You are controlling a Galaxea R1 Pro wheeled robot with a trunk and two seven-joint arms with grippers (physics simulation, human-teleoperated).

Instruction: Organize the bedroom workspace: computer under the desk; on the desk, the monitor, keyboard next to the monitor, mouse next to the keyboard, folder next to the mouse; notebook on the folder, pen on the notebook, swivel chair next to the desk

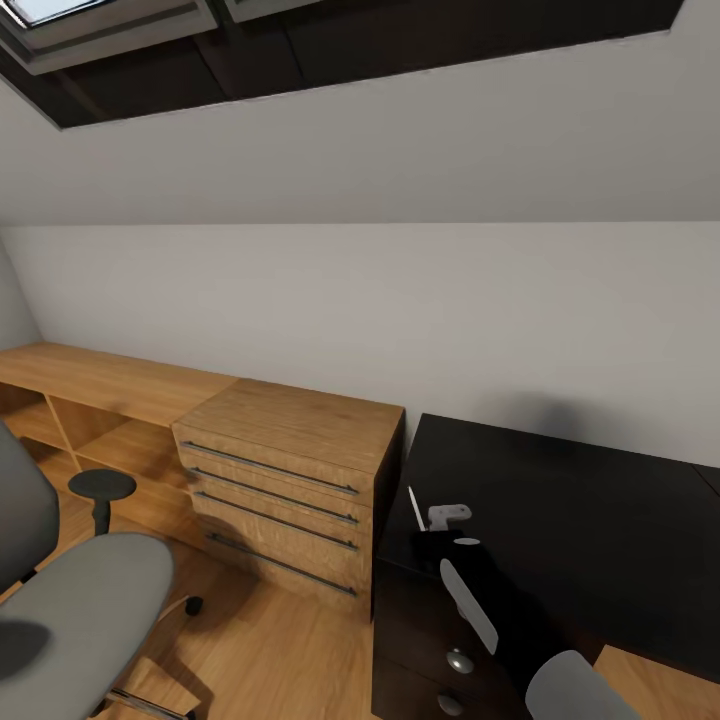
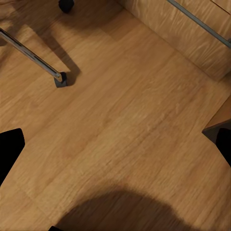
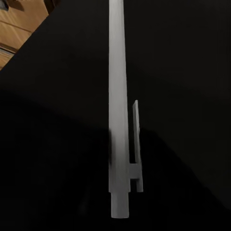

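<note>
White pen [image 3: 119,110] | right gripper [image 1: 428,528] grips it | above desk [image 1: 560,520]

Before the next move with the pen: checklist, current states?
1. Pen above the desk: ok, the black top lies behind it in the right wrist view.
2. Right pincer shut on the pen: ok, the pen is held between its fingers.
3. Folder and notebook stacked and ready to take the pen: cannot tell.
4. Left pincer free: ok, open over the wooden floor with nothing between its fingers.
5. Swivel chair next to the desk: not ok, it stands apart, on the far side of the wooden dresser.
</note>
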